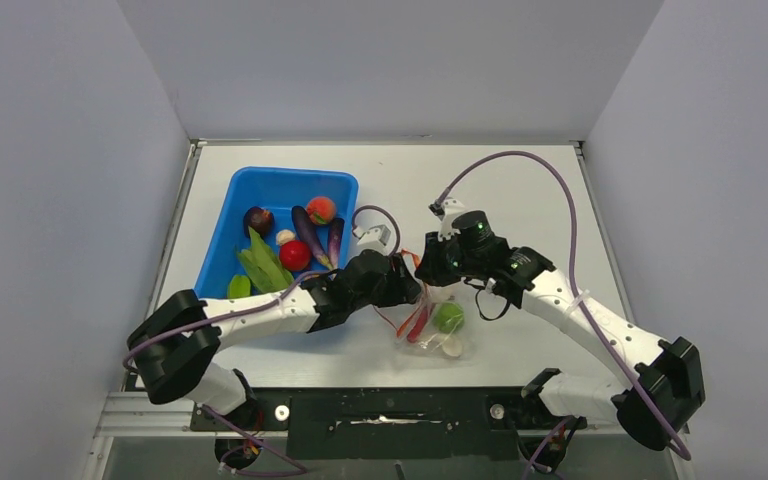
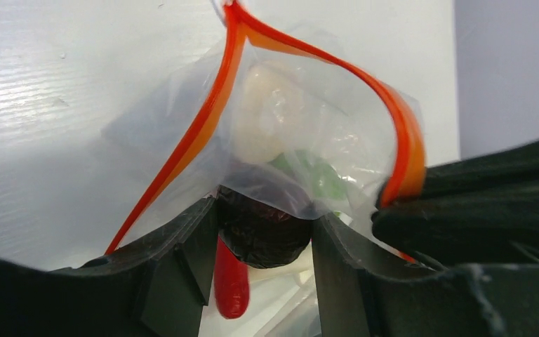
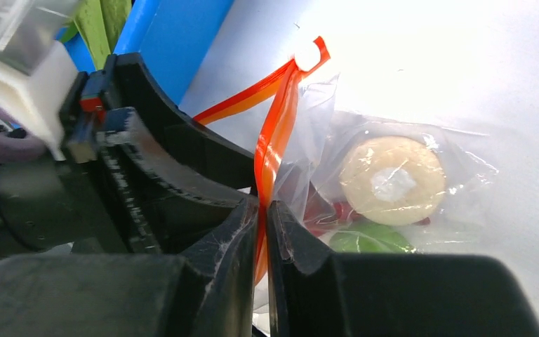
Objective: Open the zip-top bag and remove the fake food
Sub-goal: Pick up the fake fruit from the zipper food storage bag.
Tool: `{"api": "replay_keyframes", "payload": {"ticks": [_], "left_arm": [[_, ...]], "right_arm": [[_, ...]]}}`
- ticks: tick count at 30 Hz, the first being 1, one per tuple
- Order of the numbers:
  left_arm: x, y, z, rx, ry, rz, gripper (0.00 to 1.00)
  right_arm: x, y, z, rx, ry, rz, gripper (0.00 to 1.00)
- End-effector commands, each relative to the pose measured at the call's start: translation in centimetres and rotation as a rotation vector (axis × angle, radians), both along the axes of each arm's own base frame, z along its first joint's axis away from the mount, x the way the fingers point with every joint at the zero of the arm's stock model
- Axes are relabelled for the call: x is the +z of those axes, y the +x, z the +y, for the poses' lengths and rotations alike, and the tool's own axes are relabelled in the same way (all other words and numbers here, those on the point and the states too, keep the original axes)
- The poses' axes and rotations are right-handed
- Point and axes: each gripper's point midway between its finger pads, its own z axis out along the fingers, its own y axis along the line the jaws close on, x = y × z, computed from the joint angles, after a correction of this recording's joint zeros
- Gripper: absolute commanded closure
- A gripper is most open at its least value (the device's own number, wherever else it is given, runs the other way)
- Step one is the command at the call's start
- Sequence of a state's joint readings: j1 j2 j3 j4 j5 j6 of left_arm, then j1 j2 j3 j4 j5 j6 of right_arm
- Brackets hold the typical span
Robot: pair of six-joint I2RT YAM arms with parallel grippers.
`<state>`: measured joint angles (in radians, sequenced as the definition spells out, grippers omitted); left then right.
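Orange zipper strip (image 3: pixel 270 151) of the crinkly zip-top bag (image 1: pixel 432 325) sits clamped in the right pincer (image 3: pixel 264 207); the left pincer (image 2: pixel 265 217) grasps a dark fake food piece (image 2: pixel 263 239) at the bag's gaping mouth; the bag lies toward 6 o'clock on the tabletop (image 1: pixel 520 200), with the blue bin (image 1: pixel 280 192) at its 10 o'clock.

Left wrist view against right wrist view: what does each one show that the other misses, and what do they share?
Only the left wrist view: the mouth of the clear bag spread open in a loop, and a dark round piece filling the gap between the left jaws. Only the right wrist view: the blue bin and the green pods in it. Both: the bag, its orange zipper strip pinched by the right jaws, a pale round piece and a green piece inside.
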<state>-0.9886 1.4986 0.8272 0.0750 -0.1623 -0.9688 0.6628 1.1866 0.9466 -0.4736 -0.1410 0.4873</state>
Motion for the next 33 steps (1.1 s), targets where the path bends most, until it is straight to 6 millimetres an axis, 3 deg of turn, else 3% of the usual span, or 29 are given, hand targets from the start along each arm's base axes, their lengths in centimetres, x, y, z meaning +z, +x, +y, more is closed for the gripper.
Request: {"api": "replay_keyframes", "payload": {"ticks": [1,4,5,9,15,18,23,27,29,33], "left_arm": [[5.2,-0.2,-0.7,-0.023,-0.212,-0.079,1.00],[7.1,-0.9,-1.3,-0.078,-0.376,-0.105,1.00],[6.5,-1.2,-1.1,-0.093,-0.387,-0.097,1.00],[4.8,-1.4,-1.2,-0.140,-0.301,-0.080,1.00],[5.5,-1.5,-1.7,-0.157,-0.279,-0.119,0.98],[4.8,-1.7,-2.4,-0.193,-0.210,-0.125,0.96],[3.9,-2.3,-3.5,-0.222,-0.125,-0.152,0.96],[2.7,-1.0,-1.9,-0.108,-0.045,-0.127,0.96],[2.5,-0.3,-0.7,-0.020,-0.029,-0.109,0.93],[3.4,-0.1,-0.8,-0.005,-0.140,-0.127,0.92]], "right_arm": [[1.6,0.3,0.8,0.023,0.053,-0.061,0.90],[1.4,0.4,0.5,-0.008,0.049,-0.052,0.90],[1.4,0.6,0.2,-0.030,0.041,-0.051,0.89],[1.1,1.0,-0.8,-0.088,0.012,-0.055,0.89],[1.3,1.2,-1.3,-0.111,-0.001,-0.065,0.89],[2.1,1.5,-1.4,-0.127,0.011,-0.096,0.89],[2.4,3.4,-4.7,-0.324,-0.079,-0.138,0.87],[3.0,4.4,-7.2,-0.406,-0.164,-0.168,0.89],[3.9,4.3,-6.6,-0.351,-0.134,-0.209,0.88],[5.2,1.1,-0.9,0.003,0.102,-0.228,0.81]]}}
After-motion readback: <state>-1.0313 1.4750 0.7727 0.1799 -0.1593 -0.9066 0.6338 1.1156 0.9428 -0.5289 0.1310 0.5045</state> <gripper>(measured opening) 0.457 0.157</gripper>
